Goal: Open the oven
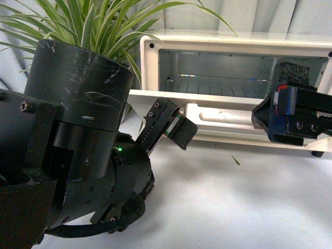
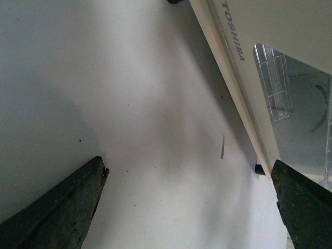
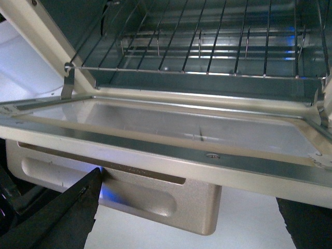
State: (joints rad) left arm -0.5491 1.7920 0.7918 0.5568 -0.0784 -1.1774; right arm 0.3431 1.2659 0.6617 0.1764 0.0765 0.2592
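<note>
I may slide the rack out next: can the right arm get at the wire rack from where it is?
Probably yes. The oven door lies folded down, leaving the wire rack exposed, and the open right gripper sits at the door's front edge; it only has to pass above the door.

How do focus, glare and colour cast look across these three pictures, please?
Front view: the left arm looms close and dark, and the wire rack looks dark and dull. Left wrist view: the oven lettering reads sharply, soft shadows cross the table. Right wrist view: a blue glow tints the door handle; the fingers are blurred.
</note>
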